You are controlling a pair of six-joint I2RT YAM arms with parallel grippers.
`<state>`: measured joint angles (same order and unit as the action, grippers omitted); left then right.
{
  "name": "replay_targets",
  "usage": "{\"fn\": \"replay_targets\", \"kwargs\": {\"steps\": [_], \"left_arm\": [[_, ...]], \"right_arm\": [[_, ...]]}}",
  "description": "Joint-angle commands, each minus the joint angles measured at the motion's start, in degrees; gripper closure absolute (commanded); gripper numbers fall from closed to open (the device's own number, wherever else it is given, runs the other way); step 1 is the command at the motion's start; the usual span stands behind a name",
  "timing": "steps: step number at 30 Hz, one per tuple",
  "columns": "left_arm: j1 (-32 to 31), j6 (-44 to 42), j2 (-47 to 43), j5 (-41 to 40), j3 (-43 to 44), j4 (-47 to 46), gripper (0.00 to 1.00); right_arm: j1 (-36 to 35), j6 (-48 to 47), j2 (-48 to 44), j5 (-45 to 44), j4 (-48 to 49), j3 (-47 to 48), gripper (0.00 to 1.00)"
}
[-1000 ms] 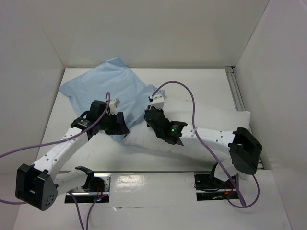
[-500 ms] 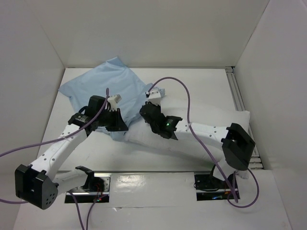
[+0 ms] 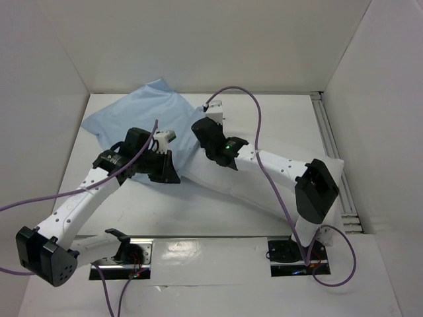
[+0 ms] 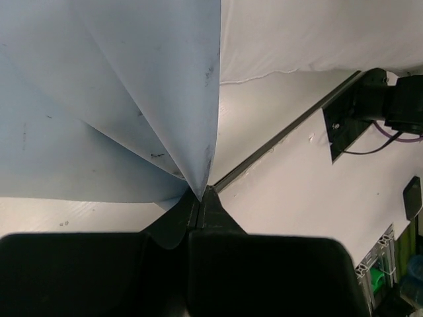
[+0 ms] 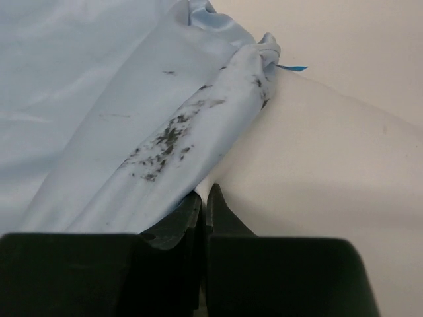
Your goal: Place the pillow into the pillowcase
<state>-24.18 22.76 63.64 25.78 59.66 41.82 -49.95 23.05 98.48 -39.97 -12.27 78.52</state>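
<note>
The light blue pillowcase (image 3: 142, 115) lies wrinkled at the back left of the table. The white pillow (image 3: 228, 181) runs diagonally from the pillowcase's near edge towards the right wall. My left gripper (image 3: 166, 173) is shut on the pillowcase's edge, and the blue cloth (image 4: 132, 99) fans up from the pinch between its tips (image 4: 200, 195). My right gripper (image 3: 200, 132) is shut on a fold of the pillow (image 5: 330, 165) at its left end. There the speckled hem of the pillowcase (image 5: 165, 139) drapes against the left finger.
White walls close in the table at the back and on both sides. A metal rail (image 3: 328, 132) runs along the right edge. The arms' base mounts (image 3: 132, 254) sit at the near edge, and purple cables (image 3: 254, 125) loop over the pillow.
My left gripper has shut on the pillowcase's edge and drawn it up. My right arm has moved back with the pillow's end, closer to the pillowcase.
</note>
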Motion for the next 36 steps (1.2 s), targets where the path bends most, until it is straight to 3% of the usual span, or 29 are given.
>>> {"fn": "replay_targets", "kwargs": {"steps": [1, 9, 20, 22, 26, 27, 29, 30, 33, 36], "left_arm": [[-0.9, -1.6, 0.2, -0.1, 2.2, 2.6, 1.0], [-2.0, -4.5, 2.6, 0.5, 6.3, 5.5, 1.0], [-4.4, -6.9, 7.4, -5.3, 9.4, 9.8, 1.0], [-4.4, -6.9, 8.0, -3.2, 13.8, 10.5, 1.0], [-4.4, -6.7, 9.4, 10.6, 22.9, 9.2, 1.0], [-4.4, -6.0, 10.5, 12.4, 24.2, 9.2, 0.91], [-4.4, -6.0, 13.2, 14.0, 26.5, 10.1, 0.53], [-4.4, -7.1, 13.9, 14.0, 26.5, 11.6, 0.29], [-4.4, -8.8, 15.6, 10.7, 26.5, 13.4, 0.19], [-2.4, -9.6, 16.3, 8.5, 27.1, 14.1, 0.27]], "right_arm": [[2.1, 0.1, 0.3, -0.9, 3.3, 4.4, 1.0], [4.6, 2.7, 1.9, 1.9, 2.1, 7.9, 1.0], [7.8, 5.6, -2.2, 9.3, 4.1, 8.7, 1.0], [7.8, 5.6, -2.2, 10.4, 4.9, 6.6, 1.0], [6.5, 7.6, 0.0, 12.7, 5.8, 3.5, 1.0], [5.9, 8.5, -1.1, 13.3, 7.4, 1.6, 1.0], [5.9, 9.1, -4.2, 14.7, 11.1, -5.2, 1.0], [5.4, 9.9, -5.2, 15.6, 13.7, -7.0, 1.0], [5.4, 10.5, -7.9, 16.4, 15.2, -11.6, 1.0], [5.4, 9.9, -10.1, 16.9, 16.6, -14.5, 1.0]]}}
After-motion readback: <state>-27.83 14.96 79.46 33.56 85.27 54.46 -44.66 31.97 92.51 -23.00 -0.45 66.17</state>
